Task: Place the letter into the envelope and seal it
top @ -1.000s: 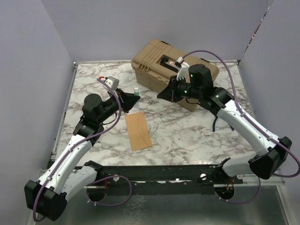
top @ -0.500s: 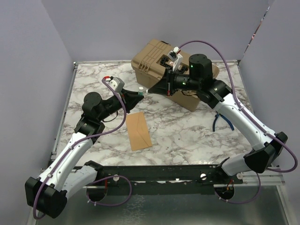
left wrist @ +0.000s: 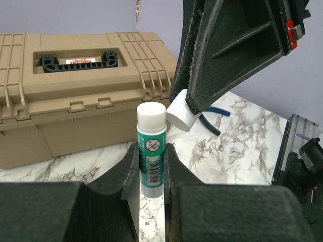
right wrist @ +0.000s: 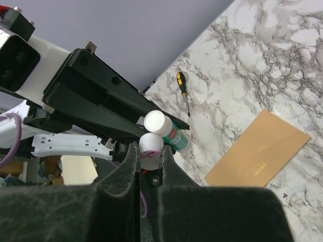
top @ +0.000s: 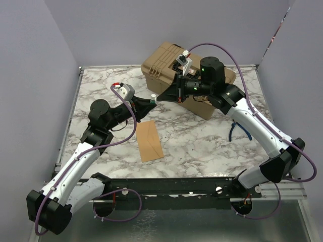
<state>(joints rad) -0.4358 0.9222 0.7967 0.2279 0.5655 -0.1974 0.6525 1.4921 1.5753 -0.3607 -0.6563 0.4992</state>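
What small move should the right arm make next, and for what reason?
Probably turn the white cap upright and bring it over the top of the glue stick. The right gripper holds the cap tilted, beside that top and not on it, while the left gripper clamps the glue stick upright, so the two are not aligned.

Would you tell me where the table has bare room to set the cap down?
Bare marble table lies between the envelope and the blue-handled pliers, nearer than the toolbox. Crowded beyond the envelope, where left pincer and right pincer meet.
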